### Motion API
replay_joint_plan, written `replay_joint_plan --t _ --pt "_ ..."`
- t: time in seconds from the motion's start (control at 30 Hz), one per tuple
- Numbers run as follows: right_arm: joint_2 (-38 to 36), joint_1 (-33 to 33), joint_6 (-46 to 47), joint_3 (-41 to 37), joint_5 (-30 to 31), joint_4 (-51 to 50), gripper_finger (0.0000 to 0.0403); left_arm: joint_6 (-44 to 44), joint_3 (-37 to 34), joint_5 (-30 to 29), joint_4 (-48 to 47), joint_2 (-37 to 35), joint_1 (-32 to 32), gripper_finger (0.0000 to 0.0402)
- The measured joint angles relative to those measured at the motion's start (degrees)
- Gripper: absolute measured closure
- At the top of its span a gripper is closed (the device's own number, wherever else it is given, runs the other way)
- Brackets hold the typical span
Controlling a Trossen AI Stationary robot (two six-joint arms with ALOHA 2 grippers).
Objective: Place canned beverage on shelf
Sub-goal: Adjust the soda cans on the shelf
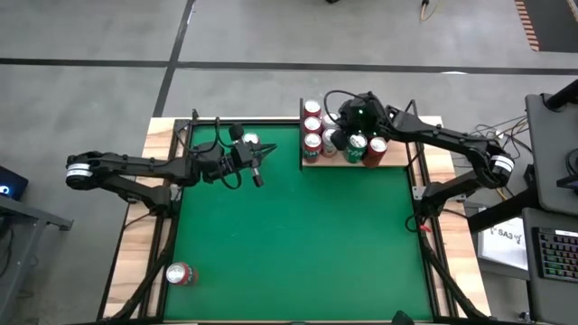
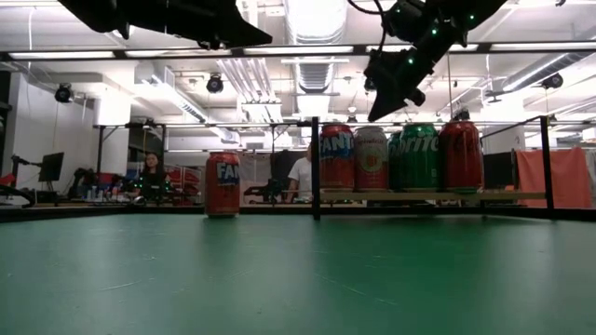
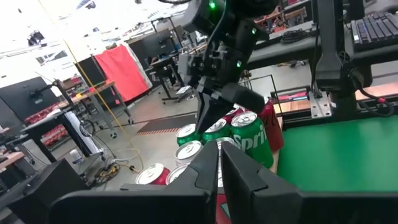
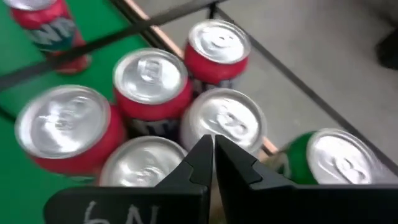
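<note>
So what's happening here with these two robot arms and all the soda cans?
The robot is stocking cans onto a small wooden shelf at the far edge of the green table. Several cans stand on it, among them a green Sprite can. The right gripper hangs shut just above them, holding nothing. The left gripper is shut and empty too, over the table left of the shelf. One red can stands at the table's near left corner, and another Fanta can stands off the shelf.

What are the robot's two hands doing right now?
Left gripper: shut, holding nothing.
Right gripper: shut, empty, above the cans.
</note>
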Motion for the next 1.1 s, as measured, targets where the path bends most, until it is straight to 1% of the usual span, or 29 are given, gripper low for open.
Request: replay_joint_plan --t 0.2,0.43,0.7,0.8,0.93,1.1 --pt "0.04 0.01 0.33 -2.26 0.68 0.52 0.0394 -0.07 -0.02 0.0 0.15 0.04 0.0 0.04" --pt "0.04 0.01 1.41 -6.01 0.58 6.14 0.0394 -0.11 -0.07 0.0 0.15 0.09 0.0 0.04" --pt "0.04 0.01 1.47 -3.57 0.6 7.6 0.0394 -0.37 -0.07 0.01 0.15 0.11 0.0 0.04" --pt "0.3 -0.01 0.05 -3.27 0.59 10.7 0.0394 -0.37 -0.07 0.02 0.15 0.11 0.0 0.04" --pt "2.02 -0.01 -1.05 -3.26 0.6 14.1 0.0394 -0.37 -0.07 0.02 0.15 0.11 0.0 0.04" --pt "5.46 -0.01 -1.17 -3.26 0.59 13.88 0.0394 -0.14 -0.09 0.02 0.15 0.11 0.0 0.04"
